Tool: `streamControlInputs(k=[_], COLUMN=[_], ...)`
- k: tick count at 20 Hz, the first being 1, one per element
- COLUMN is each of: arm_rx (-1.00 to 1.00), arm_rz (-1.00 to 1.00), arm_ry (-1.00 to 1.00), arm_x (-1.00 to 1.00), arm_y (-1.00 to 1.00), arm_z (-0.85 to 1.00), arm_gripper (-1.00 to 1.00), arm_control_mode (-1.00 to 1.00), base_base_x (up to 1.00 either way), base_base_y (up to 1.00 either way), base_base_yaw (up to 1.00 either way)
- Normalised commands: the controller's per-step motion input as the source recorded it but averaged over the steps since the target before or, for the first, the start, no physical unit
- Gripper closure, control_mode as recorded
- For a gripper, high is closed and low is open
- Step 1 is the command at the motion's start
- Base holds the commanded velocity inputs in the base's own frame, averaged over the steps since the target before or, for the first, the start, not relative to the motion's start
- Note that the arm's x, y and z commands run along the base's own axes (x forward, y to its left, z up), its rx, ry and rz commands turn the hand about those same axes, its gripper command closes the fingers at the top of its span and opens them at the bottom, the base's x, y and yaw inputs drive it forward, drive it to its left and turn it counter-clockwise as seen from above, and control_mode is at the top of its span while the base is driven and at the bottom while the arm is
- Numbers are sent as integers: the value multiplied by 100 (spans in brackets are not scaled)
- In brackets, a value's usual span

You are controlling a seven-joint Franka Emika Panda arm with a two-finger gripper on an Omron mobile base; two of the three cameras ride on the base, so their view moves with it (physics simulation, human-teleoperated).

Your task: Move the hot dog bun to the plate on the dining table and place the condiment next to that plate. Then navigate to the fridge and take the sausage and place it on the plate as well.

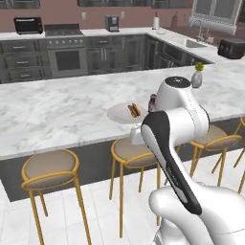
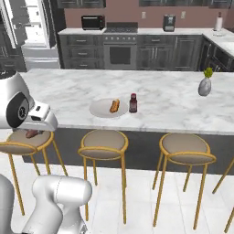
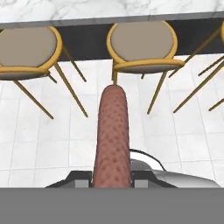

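A long reddish-brown sausage (image 3: 112, 131) sticks out from my gripper (image 3: 111, 181), which is shut on it; it points down at the tiled floor in front of the stools. From the right base view the gripper (image 2: 32, 133) hangs low at the left, below the counter edge, with the sausage (image 2: 30, 134) just showing. On the marble dining counter a white plate (image 2: 101, 109) (image 1: 119, 115) holds the hot dog bun (image 2: 114, 106) (image 1: 134, 110). The dark condiment bottle (image 2: 133, 103) (image 1: 152, 101) stands upright right beside the plate, partly hidden by my arm in the left base view.
Gold-legged bar stools (image 2: 104, 141) (image 2: 187, 148) (image 3: 142, 43) (image 3: 26, 50) line the counter's near side. A small vase (image 2: 205, 84) stands at the counter's right. The fridge (image 2: 34, 27) is at the back left, with the oven and cabinets along the far wall.
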Motion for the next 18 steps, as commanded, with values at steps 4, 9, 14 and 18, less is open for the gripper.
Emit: streamControlInputs(k=[4, 9, 14, 18], arm_rx=[0, 0, 0, 0], arm_rz=[0, 0, 0, 0], arm_ry=[0, 0, 0, 0], arm_x=[0, 0, 0, 0], arm_y=[0, 0, 0, 0], arm_z=[0, 0, 0, 0], arm_gripper=[100, 100, 100, 100], arm_control_mode=[100, 100, 100, 100], base_base_x=[51, 72, 81, 66], base_base_y=[-40, -22, -16, -10], base_base_yaw=[33, 13, 0, 0])
